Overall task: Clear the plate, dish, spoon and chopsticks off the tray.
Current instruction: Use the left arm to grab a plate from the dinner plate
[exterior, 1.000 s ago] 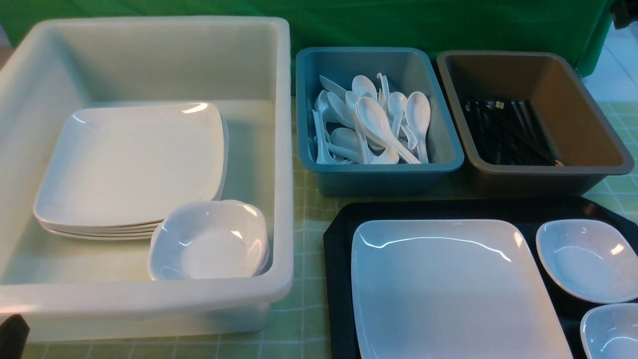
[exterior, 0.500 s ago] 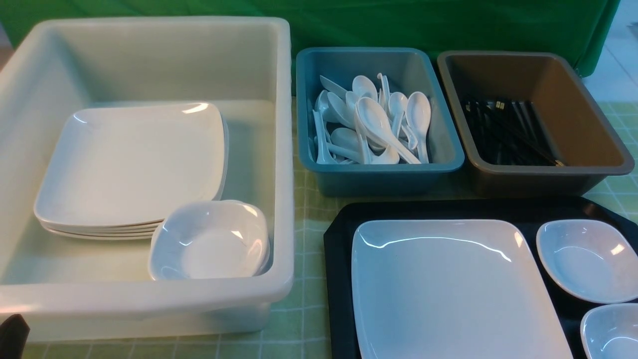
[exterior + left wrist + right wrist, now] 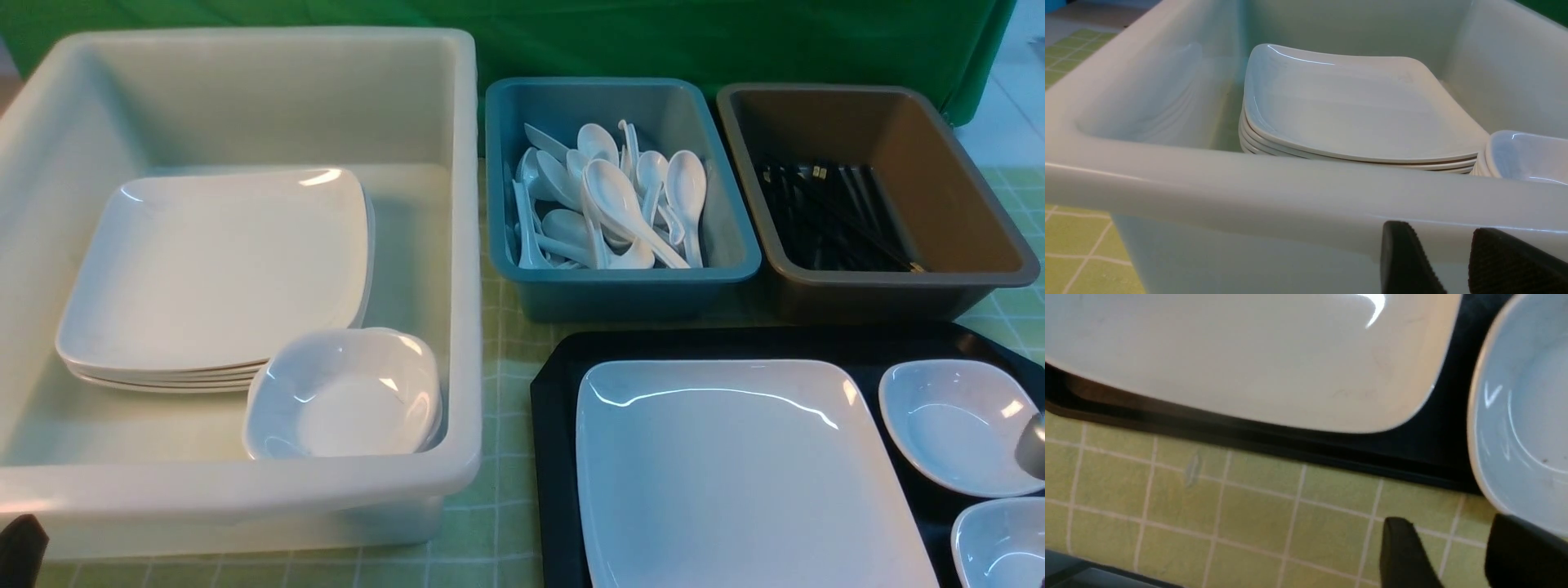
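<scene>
The large white square plate (image 3: 735,465) lies on the black tray (image 3: 555,384), and also shows in the right wrist view (image 3: 1249,355). Two small deep white dishes (image 3: 955,425) (image 3: 1000,543) sit on the tray to its right. No spoon or chopsticks show on the visible part of the tray. My right gripper (image 3: 1449,520) is open and empty over the green cloth beside the tray's rim (image 3: 1290,441), close to a dish (image 3: 1519,416). My left gripper (image 3: 1439,228) is open and empty, just outside the white tub's near wall (image 3: 1290,192).
The big white tub (image 3: 465,245) holds a stack of plates (image 3: 212,269) and stacked dishes (image 3: 343,396). A blue tub (image 3: 629,290) holds several white spoons. A brown tub (image 3: 890,286) holds black chopsticks. A grey part of the right arm (image 3: 1033,445) shows at the right edge.
A grey part of the right arm has come into the front view at the right edge, over the far dish. Nothing else has moved.
</scene>
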